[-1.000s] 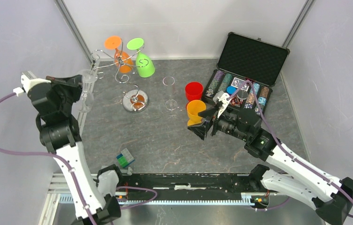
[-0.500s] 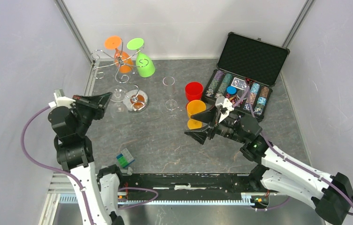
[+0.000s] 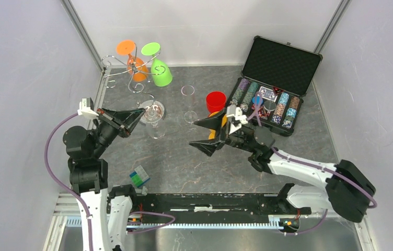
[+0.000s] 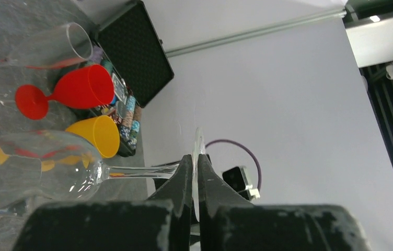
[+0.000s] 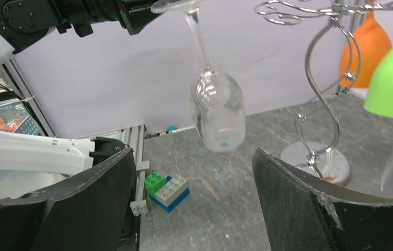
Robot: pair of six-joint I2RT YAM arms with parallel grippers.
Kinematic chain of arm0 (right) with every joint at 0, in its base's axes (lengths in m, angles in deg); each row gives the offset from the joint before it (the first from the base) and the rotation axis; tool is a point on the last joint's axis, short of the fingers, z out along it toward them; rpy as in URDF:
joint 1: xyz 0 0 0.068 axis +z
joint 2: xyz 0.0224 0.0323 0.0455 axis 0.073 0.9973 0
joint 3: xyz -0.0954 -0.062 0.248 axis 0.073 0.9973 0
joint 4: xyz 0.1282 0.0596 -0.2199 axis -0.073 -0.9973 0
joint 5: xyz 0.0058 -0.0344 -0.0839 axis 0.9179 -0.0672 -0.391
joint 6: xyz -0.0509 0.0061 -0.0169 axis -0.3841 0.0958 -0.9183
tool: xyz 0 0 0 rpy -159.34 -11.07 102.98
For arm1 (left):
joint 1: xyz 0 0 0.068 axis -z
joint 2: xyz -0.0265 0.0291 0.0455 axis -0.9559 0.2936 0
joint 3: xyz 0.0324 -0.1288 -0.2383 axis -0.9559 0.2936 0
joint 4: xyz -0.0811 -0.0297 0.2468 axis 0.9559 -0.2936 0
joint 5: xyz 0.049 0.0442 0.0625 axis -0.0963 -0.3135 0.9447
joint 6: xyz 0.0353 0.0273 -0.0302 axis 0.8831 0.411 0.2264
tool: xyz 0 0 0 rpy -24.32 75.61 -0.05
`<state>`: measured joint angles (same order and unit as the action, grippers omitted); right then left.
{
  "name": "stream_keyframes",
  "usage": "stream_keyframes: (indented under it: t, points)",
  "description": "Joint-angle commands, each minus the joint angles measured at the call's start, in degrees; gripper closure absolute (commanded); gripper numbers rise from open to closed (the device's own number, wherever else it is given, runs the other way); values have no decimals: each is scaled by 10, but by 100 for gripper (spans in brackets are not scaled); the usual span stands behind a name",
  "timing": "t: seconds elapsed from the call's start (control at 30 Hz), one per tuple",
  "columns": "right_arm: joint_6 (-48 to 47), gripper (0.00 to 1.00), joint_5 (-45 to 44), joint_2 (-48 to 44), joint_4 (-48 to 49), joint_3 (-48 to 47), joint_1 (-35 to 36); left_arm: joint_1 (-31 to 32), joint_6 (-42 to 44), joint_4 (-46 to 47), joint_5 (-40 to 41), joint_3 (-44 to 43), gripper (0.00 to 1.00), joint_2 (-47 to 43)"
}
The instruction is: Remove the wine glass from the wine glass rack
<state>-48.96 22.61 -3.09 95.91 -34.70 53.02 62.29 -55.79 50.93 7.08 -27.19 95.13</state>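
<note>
The wine glass rack is a silver wire stand at the back left; it also shows in the right wrist view. My left gripper is shut on the foot of a clear wine glass. It holds the glass bowl-down in the air, near and to the right of the rack. In the left wrist view the fingers pinch the thin foot disc, and the bowl lies to the left. My right gripper is open and empty, facing the hanging glass from the right.
An orange glass and a green glass hang on the rack. Another clear glass, a red cup and a yellow cup stand mid-table. An open chip case lies back right. A toy brick block lies near left.
My left arm has carried the clear glass off the rack's left arm, to the right and nearer. My right gripper has moved left toward it, still open.
</note>
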Motion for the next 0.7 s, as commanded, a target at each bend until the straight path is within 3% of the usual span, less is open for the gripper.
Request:
stream_keyframes:
  t: [0.0, 0.23, 0.4, 0.67]
  points:
    - [-46, 12, -4, 56, 35, -94, 27, 15, -50, 91, -61, 14, 98, -10]
    - [-108, 13, -20, 153, -20, -219, 77, 23, -74, 124, -88, 11, 98, -8]
    - [-101, 13, -9, 212, 47, -235, 89, 32, -84, 128, -92, 10, 98, -14]
    - [-80, 32, -30, 257, 95, -270, 96, 38, -88, 128, -91, 13, 98, -13]
